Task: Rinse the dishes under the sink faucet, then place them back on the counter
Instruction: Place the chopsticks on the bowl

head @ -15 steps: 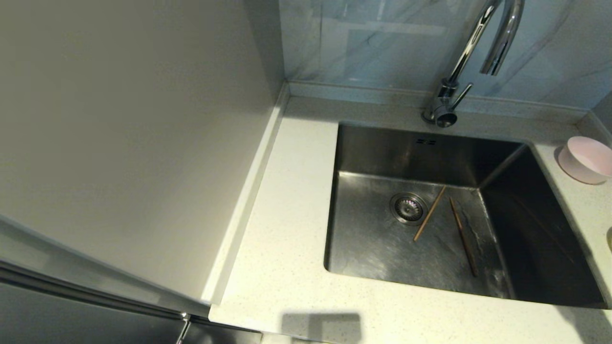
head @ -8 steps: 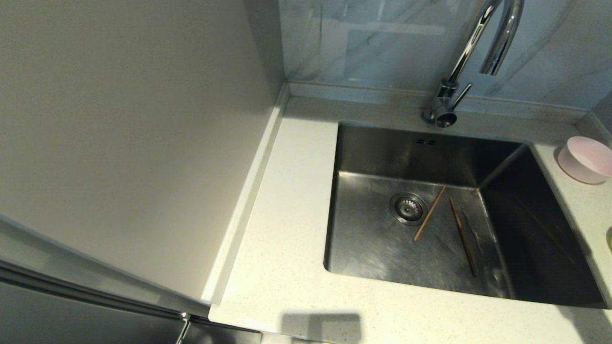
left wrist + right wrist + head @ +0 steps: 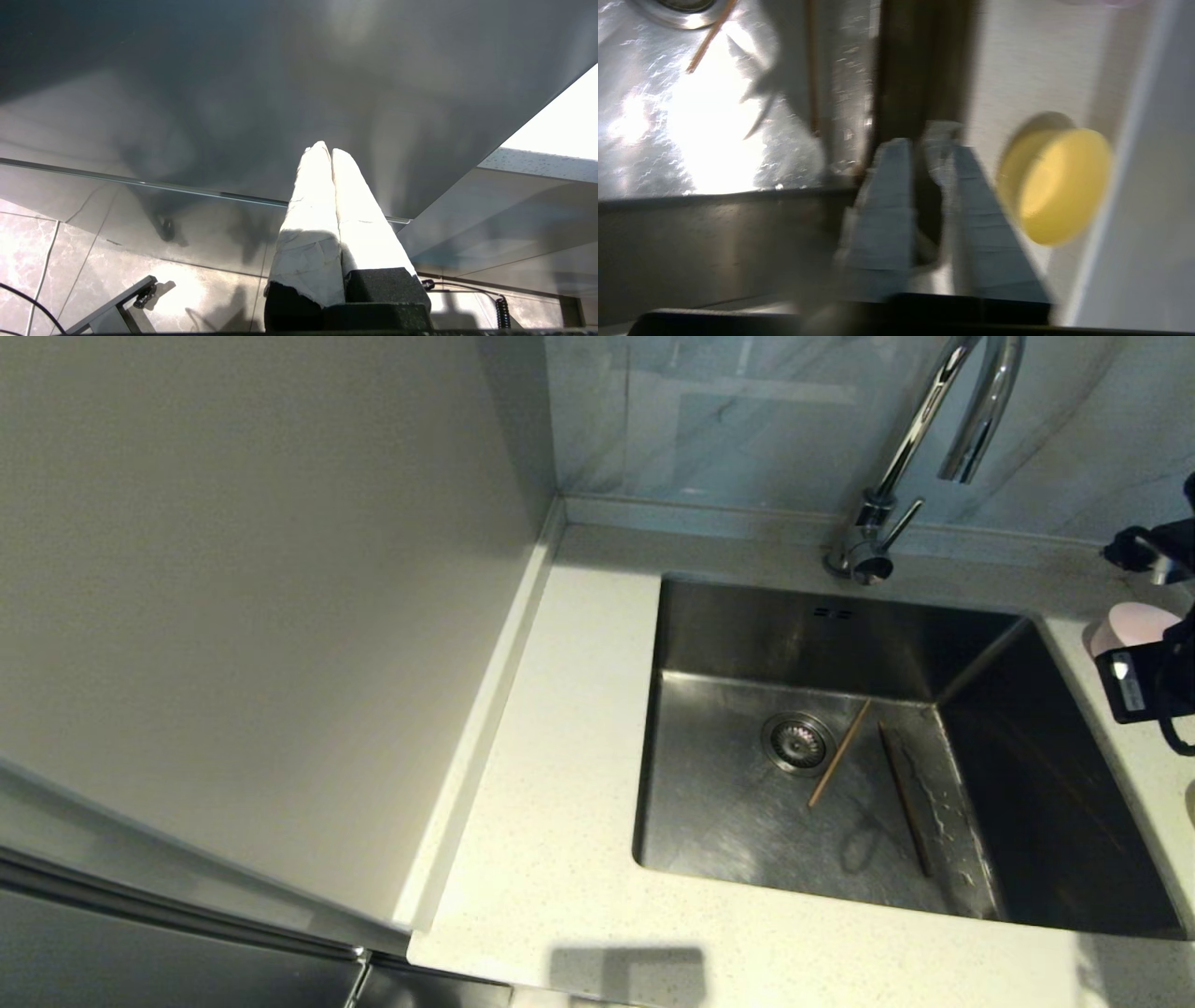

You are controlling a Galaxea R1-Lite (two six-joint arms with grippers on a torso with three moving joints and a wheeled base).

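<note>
Chopsticks [image 3: 873, 775] lie flat in the sink [image 3: 747, 803], near the drain [image 3: 796, 743]. The right gripper [image 3: 927, 140] hangs over the sink's right rim, fingers a little apart, holding nothing. The yellow bowl [image 3: 1059, 184] sits beside it on the counter [image 3: 551, 803], with the pink bowl [image 3: 1125, 621] farther back. The left gripper [image 3: 325, 150] is pressed together, in front of the grey cabinet.

Beige wall panel [image 3: 261, 597], marbled grey backsplash [image 3: 747, 420].

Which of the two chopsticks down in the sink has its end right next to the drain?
The shorter-looking chopstick nearer the faucet side: it slants right beside the round drain. The other chopstick lies farther toward the pink bowl's side, apart from the drain.
</note>
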